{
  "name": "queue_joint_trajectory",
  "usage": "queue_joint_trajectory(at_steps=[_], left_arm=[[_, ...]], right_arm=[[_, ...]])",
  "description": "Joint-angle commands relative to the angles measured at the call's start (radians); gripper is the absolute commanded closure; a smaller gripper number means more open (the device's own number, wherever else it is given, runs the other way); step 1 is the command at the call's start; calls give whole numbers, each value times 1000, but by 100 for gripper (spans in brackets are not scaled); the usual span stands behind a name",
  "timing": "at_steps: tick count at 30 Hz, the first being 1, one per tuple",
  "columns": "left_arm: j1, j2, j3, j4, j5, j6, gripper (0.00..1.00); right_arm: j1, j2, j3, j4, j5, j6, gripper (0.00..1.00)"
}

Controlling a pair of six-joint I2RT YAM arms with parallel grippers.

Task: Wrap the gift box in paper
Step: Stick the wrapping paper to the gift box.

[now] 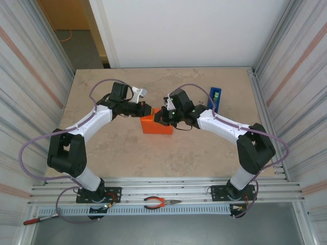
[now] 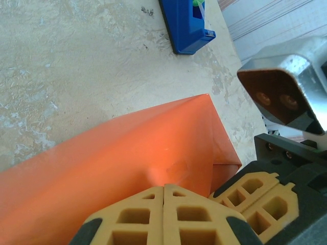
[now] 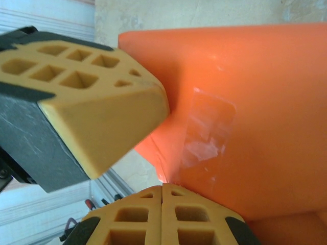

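Observation:
The gift box sits mid-table, covered all over in the orange paper, so its own surface is hidden. A strip of clear tape lies across a paper seam. My left gripper comes in from the left, jaws shut, and its tips touch the paper's top face. Opposite it, my right gripper is also shut, its tips pressed against the paper near a folded edge. The two grippers stand tip to tip over the box's far side: the right gripper's fingers appear in the left wrist view and the left gripper's fingers in the right wrist view.
A blue tape dispenser stands at the back right, also seen in the left wrist view. Orange-handled pliers lie on the front rail and a red-handled tool at the front left. Ribbed walls close in both sides.

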Motion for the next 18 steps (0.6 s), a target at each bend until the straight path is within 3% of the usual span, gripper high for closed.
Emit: queue_joint_trajectory(at_steps=[1, 18], left_arm=[[-9, 28, -31, -39, -21, 18, 100], [-8, 29, -35, -32, -19, 20, 100]], right_arm=[[9, -40, -33, -7, 7, -15, 100], [32, -71, -89, 39, 46, -14, 100]])
